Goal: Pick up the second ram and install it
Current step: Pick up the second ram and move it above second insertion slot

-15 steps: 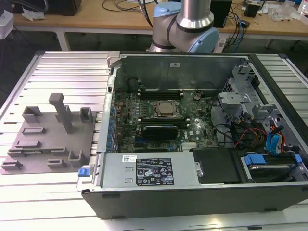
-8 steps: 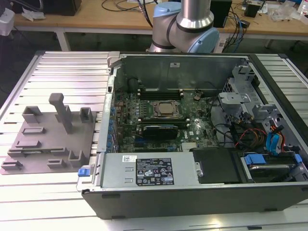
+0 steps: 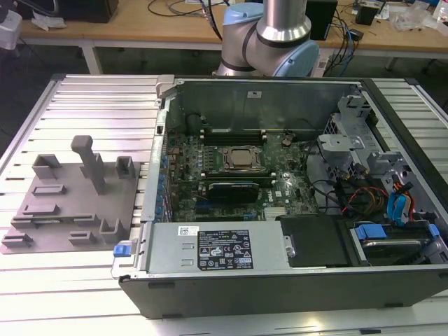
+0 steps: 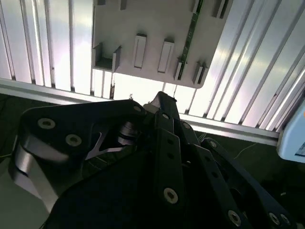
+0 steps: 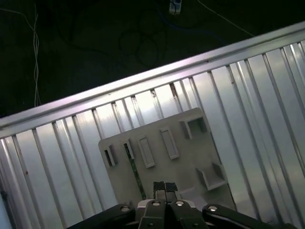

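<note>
The second ram (image 5: pixel 135 174) is a thin green stick standing on edge in a slot of the grey fixture plate (image 5: pixel 186 162). In the second wrist view the ram (image 4: pixel 192 26) runs between two small holders on that plate (image 4: pixel 143 24). My gripper (image 5: pixel 164 186) hangs well above the plate, just beside the ram's line. Its two fingertips are pressed together with nothing between them. The gripper's black linkage (image 4: pixel 167 157) takes up the near part of the second wrist view. In the exterior view the fixture plate (image 3: pixel 70 203) lies at the exterior view's left of the open computer case (image 3: pixel 280 182).
The slatted aluminium table (image 3: pixel 84 105) carries both the plate and the case. Inside the case are the motherboard with its processor socket (image 3: pixel 241 159), a power supply (image 3: pixel 217 246) and cables (image 3: pixel 364 196). The table's edge rail (image 5: pixel 143 83) borders dark floor with wires.
</note>
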Controlling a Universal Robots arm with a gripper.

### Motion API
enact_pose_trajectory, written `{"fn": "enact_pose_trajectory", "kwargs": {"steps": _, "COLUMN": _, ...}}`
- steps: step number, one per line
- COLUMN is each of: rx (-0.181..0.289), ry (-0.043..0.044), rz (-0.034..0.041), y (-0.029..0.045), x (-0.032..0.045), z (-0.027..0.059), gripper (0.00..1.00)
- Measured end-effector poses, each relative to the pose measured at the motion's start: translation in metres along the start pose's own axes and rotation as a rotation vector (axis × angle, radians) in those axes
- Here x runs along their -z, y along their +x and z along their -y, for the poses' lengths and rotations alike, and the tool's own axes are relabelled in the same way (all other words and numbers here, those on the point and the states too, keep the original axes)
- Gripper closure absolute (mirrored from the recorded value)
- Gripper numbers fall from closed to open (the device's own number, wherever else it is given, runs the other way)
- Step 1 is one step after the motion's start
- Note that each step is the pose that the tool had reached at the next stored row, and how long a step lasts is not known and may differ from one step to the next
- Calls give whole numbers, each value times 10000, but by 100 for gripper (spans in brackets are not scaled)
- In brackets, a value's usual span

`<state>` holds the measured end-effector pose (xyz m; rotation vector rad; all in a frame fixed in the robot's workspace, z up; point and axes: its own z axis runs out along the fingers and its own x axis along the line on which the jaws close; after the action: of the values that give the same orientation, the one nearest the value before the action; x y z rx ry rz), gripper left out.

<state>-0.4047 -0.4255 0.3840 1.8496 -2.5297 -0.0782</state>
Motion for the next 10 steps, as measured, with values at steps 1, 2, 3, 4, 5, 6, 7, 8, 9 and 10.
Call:
{"fn": "enact_pose_trajectory", "kwargs": {"steps": 1, "rx": 139, "ry": -3, "rz": -6, "y": 0, "x": 0, "z": 0, "gripper": 92}}
{"fn": "enact_pose_trajectory", "kwargs": {"steps": 2, "rx": 281, "ry": -7, "rz": -12, "y": 0, "x": 0, "z": -1, "gripper": 92}}
{"fn": "enact_pose_trajectory", "kwargs": {"steps": 3, "rx": 470, "ry": -12, "rz": -21, "y": 0, "x": 0, "z": 0, "gripper": 92}}
{"fn": "enact_pose_trajectory", "kwargs": {"steps": 4, "rx": 708, "ry": -17, "rz": -31, "y": 0, "x": 0, "z": 0, "gripper": 92}}
{"fn": "enact_pose_trajectory", "kwargs": {"steps": 5, "rx": 922, "ry": -22, "rz": -41, "y": 0, "x": 0, "z": 0, "gripper": 92}}
{"fn": "enact_pose_trajectory", "kwargs": {"steps": 6, "rx": 1080, "ry": -26, "rz": -48, "y": 0, "x": 0, "z": 0, "gripper": 92}}
{"fn": "enact_pose_trajectory", "kwargs": {"steps": 7, "rx": 1248, "ry": -30, "rz": -55, "y": 0, "x": 0, "z": 0, "gripper": 92}}
{"fn": "enact_pose_trajectory", "kwargs": {"steps": 8, "rx": 1398, "ry": -34, "rz": -62, "y": 0, "x": 0, "z": 0, "gripper": 92}}
{"fn": "enact_pose_trajectory", "kwargs": {"steps": 9, "rx": 1478, "ry": -36, "rz": -65, "y": 0, "x": 0, "z": 0, "gripper": 92}}
{"fn": "enact_pose_trajectory", "kwargs": {"steps": 10, "rx": 1563, "ry": -38, "rz": -69, "y": 0, "x": 0, "z": 0, "gripper": 92}}
